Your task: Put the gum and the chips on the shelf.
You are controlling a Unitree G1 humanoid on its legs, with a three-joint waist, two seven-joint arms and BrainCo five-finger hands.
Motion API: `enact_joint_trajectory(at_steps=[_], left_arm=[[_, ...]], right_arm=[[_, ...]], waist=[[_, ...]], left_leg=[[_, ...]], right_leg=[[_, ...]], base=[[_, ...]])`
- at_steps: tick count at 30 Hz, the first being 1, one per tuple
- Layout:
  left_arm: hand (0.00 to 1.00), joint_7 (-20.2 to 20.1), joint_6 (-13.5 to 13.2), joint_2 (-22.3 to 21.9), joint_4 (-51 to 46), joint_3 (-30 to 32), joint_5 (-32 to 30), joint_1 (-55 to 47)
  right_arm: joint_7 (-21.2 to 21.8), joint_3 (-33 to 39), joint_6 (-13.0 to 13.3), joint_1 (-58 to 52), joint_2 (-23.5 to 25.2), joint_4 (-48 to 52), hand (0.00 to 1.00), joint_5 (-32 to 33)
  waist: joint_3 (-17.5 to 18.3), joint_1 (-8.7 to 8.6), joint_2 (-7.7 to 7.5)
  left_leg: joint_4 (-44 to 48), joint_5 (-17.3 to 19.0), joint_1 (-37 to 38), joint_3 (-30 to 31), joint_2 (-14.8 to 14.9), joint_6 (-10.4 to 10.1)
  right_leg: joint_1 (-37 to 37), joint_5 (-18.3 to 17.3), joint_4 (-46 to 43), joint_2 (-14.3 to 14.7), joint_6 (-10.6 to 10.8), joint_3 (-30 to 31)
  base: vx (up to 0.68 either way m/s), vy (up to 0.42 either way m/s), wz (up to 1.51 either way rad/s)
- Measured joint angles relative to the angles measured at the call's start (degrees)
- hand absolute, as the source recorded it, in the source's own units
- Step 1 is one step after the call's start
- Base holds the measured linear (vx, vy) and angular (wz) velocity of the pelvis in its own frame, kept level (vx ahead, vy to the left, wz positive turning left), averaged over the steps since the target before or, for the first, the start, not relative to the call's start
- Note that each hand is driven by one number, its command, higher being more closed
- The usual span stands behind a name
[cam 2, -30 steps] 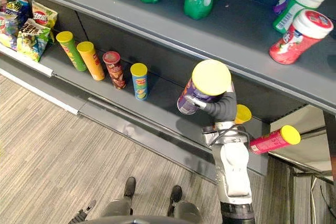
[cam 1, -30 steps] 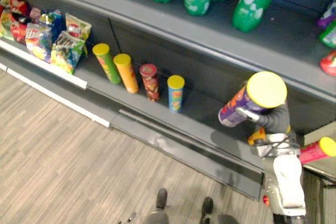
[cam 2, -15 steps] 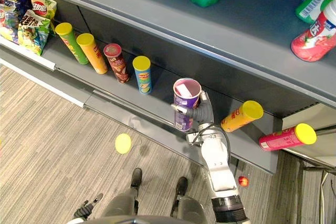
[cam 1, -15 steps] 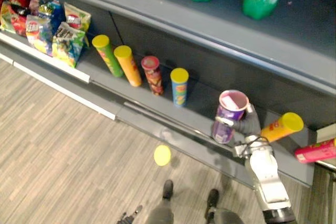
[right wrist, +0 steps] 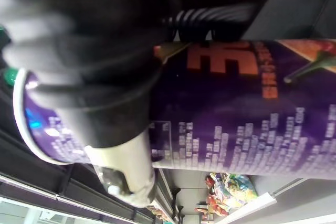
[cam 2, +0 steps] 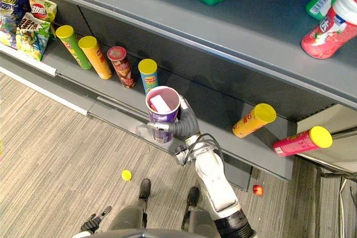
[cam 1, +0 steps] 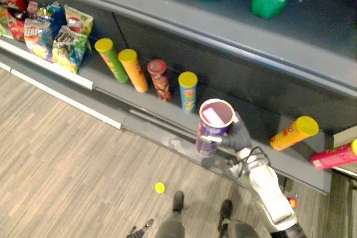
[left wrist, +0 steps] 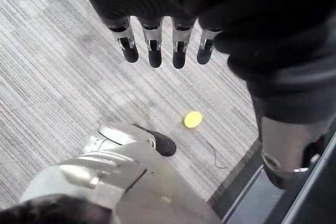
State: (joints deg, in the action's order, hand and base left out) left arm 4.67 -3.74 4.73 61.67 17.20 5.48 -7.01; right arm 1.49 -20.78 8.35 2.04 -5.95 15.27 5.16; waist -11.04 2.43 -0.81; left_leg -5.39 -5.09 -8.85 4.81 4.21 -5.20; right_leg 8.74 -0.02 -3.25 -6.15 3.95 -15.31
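The right hand (cam 2: 187,125) has its fingers curled round a purple chips can (cam 2: 163,112), held roughly upright in front of the lower shelf (cam 2: 217,112). The head views do not settle whether the can's base touches the shelf's front edge. The can's mouth is open, with something pale inside, possibly a seal or the chips. In the right wrist view the can (right wrist: 247,114) is cut off at the frame's edge and partly covered by the dark hand.

A small yellow lid (cam 2: 126,175) lies on the striped floor (cam 2: 50,137), well apart from the can.

The left hand (left wrist: 154,45) hangs over the floor with its fingers straight and holding nothing.

Four chips cans (cam 2: 118,66) stand in a row on the lower shelf. An orange can (cam 2: 254,121) and a pink can (cam 2: 301,141) stand upright farther right. Gum tubs (cam 2: 329,23) sit on the upper shelf (cam 2: 223,26), partly cut off at the frame's corner.
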Motion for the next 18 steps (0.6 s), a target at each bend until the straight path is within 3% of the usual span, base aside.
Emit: enact_joint_trajectory(at_steps=[13, 18], left_arm=[[0.0, 0.9, 0.0, 0.1, 0.0, -1.0, 0.0, 0.6], [0.0, 1.6, -0.3, -0.1, -0.2, -2.5, 0.3, 2.0]], right_arm=[[-2.9, -1.6, 0.2, 4.1, 0.1, -2.5, 1.0, -1.4], [-9.6, 5.4, -0.4, 13.4, 1.4, -15.1, 1.0, -8.3]], waist=[[-0.9, 0.0, 0.32], [-3.1, 1.23, 1.62]], left_leg=[[0.0, 0.0, 0.0, 0.1, 0.1, 0.0], [0.0, -0.8, -1.3, 0.5, 0.2, -0.2]], right_leg=[[0.3, -0.5, -0.9, 0.0, -0.1, -0.1], [2.4, -0.8, -2.5, -0.1, -0.3, -0.3]], base=[[0.01, -0.001, 0.0], [-0.01, -0.002, 0.02]])
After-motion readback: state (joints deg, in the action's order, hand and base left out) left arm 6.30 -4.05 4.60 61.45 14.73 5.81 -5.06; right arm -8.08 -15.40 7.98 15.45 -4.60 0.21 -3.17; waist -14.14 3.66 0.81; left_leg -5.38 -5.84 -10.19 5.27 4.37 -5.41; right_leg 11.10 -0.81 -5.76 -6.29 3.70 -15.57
